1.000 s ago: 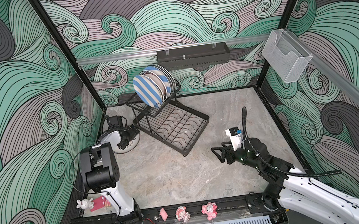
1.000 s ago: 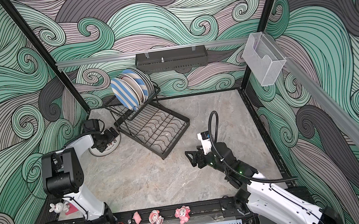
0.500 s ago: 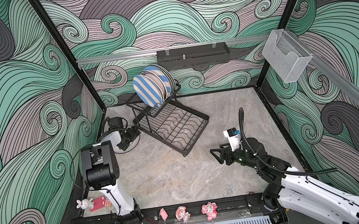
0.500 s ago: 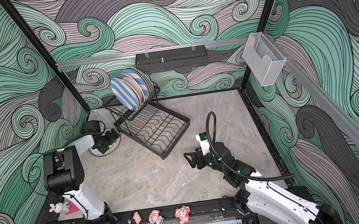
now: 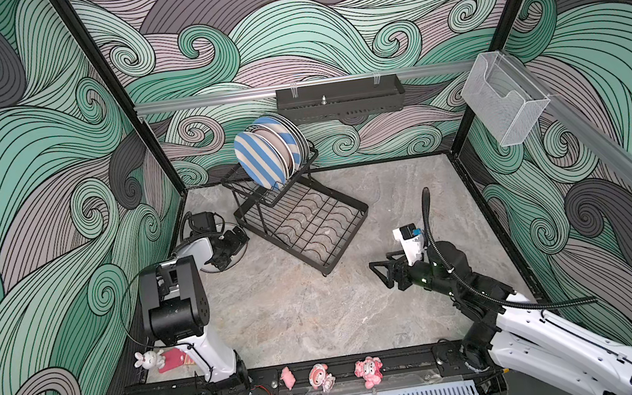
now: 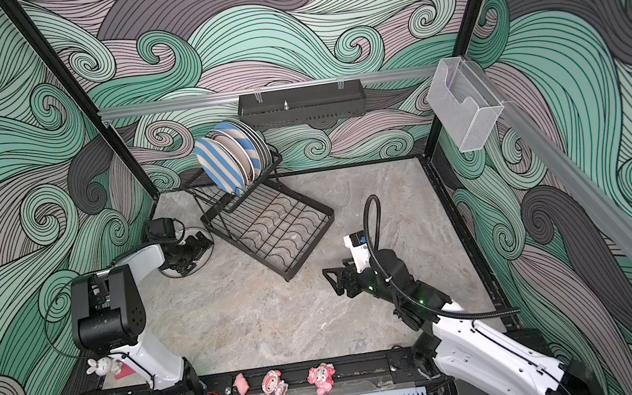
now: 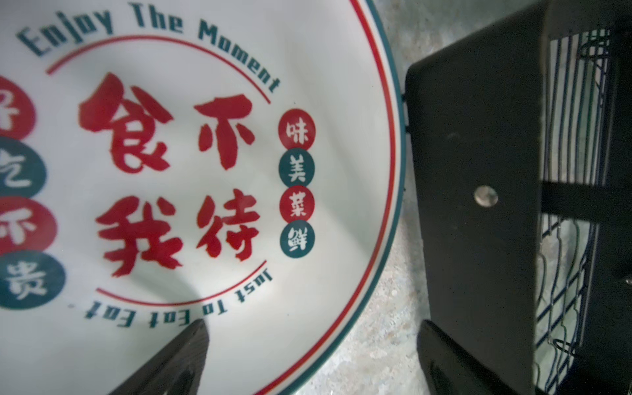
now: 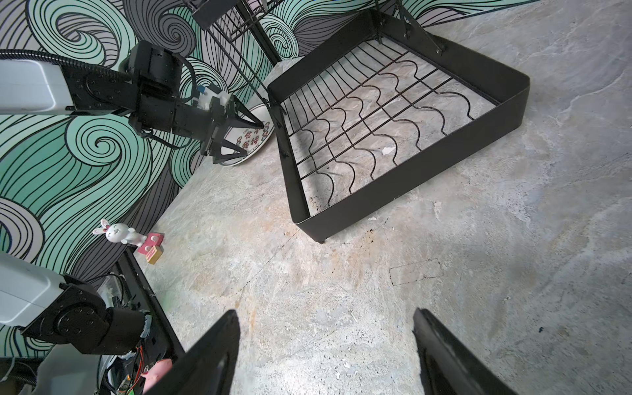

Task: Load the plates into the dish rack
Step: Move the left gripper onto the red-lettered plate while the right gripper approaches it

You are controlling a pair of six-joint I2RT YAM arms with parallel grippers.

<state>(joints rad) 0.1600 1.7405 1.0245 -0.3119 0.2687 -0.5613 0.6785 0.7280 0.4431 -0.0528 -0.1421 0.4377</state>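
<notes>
Several plates (image 5: 258, 160) stand on edge in the raised upper basket of the dish rack (image 5: 348, 242), packed close together. A blue-and-white striped one is at the front, a cream one is behind it, and another striped one comes after that. Those further back show only as thin rims, so their count is unclear. One more, the lettered plate (image 7: 205, 171), is white with a teal and red rim, large red characters and the words "Enjoy The Moment". It lies flat on the table (image 5: 280, 317) just beside the rack's lower tray, on the tray's left side in both top views. Its rim is very close to the tray's dark side wall, but whether the two touch cannot be told. The left gripper (image 8: 253, 139) is low over this plate with its jaws apart, straddling the rim. One finger is above the plate's printed face and the other is outside the rim, on the side toward the rack. Whether either finger touches the plate cannot be told. The right gripper (image 5: 380, 275) hovers above bare table off the rack's near corner, well apart from it and facing the rack. Its jaws are spread wide with nothing between them.
</notes>
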